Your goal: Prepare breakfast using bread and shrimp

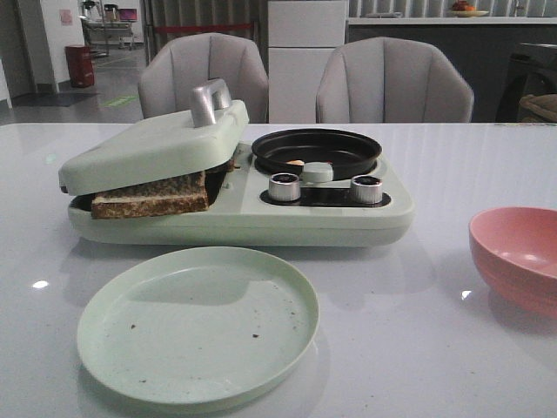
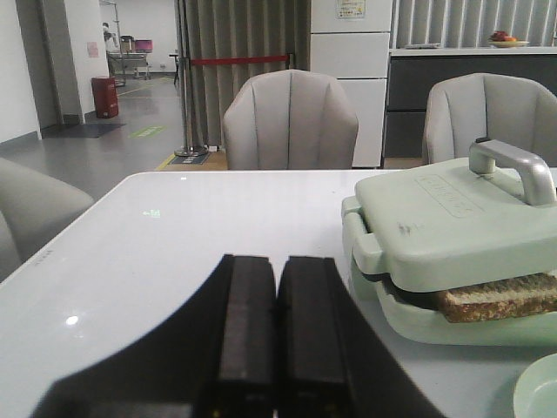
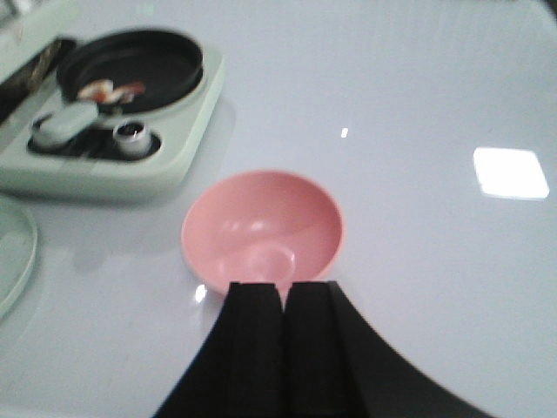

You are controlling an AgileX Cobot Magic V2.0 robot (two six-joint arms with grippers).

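A: Where is the thick toasted bread (image 1: 150, 197) with the dark brown crust?

B: Clamped in the pale green plastic breakfast maker (image 1: 235, 222), under its tilted hinged lid (image 1: 152, 144) with the silver metal handle (image 1: 209, 100). The bread lies flat, its long edge running along the open front of the press, the crust facing out. From the left end effector (image 2: 276, 335) it sits ahead and to the right.

A: And that end effector?

B: Its black fingers (image 2: 246, 322) are pressed together, nothing between them, above the white glossy tabletop (image 2: 174, 244).

A: The shrimp?

B: The small orange-pink and whitish shrimp (image 3: 109, 88) lies in the round black frying pan (image 3: 130, 70) on the appliance's other half, behind the two silver knobs (image 1: 285, 186). It is too blurred to tell which way it points.

A: The right end effector (image 3: 283, 326)?

B: Also closed and empty, just behind the rim of the round pink bowl (image 3: 261, 228); the pan is well beyond that. A round pale green plate (image 1: 198, 324) stands in front of the appliance.
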